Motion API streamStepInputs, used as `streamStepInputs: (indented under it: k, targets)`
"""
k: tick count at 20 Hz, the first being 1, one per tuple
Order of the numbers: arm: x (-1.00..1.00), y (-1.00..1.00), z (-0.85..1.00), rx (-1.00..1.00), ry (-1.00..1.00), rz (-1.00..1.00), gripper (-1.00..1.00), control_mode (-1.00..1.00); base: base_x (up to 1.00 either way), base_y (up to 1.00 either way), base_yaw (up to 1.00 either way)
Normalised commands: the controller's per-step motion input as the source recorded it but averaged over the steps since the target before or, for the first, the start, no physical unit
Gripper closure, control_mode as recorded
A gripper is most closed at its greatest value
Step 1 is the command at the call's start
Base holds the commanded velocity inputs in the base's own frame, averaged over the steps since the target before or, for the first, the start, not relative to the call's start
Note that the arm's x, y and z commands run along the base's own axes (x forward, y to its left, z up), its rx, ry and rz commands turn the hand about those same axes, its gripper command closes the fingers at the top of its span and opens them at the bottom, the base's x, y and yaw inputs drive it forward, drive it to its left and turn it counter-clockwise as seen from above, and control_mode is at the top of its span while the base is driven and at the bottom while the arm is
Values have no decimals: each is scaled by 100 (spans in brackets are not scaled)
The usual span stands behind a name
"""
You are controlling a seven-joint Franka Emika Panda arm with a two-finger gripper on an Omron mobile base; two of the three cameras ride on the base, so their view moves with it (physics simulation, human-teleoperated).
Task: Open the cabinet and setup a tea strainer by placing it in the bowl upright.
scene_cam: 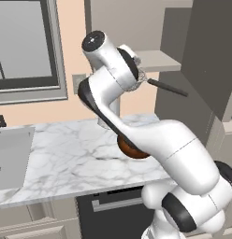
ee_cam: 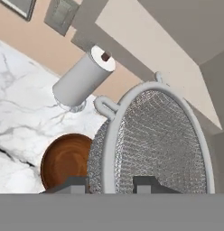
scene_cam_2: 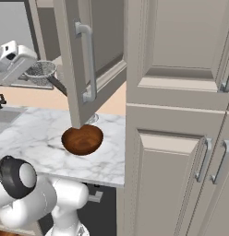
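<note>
The gripper was closed on the tea strainer, with the two dark finger tips set on each side of its grey rim at the bottom of the hand view. The strainer was in the air, in front of the open cabinet and higher than the marble counter. The bowl stood on the counter below the cabinet door, well apart from the strainer.

I judged the strainer to be very light. Its rim looked stiff, but the wire mesh seemed thin and could dent if it was squeezed. The smooth metal may also be a little slippery. For this reason the rim appeared the best place to hold it, not the mesh and not the thin handle, which would let the basket swing.

The hand view showed the grip on the rim, and also the paper towel roll standing just beyond the bowl. The right base view showed the whole bowl and the door with its silver bar handle. In the left base view the arm covered most of the bowl, but the long dark strainer handle pointing right and the inner shelf were clear there.
</note>
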Motion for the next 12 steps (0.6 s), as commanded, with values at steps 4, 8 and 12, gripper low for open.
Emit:
streamStepInputs:
  k: [4,8,12]
  targets:
    - [-3,5,-69,1,9,-27,100,-100,0,0,0]
    - [0,-29,-73,6,-1,-9,100,-100,0,0,0]
    - [0,-45,-77,4,-4,0,100,-100,0,0,0]
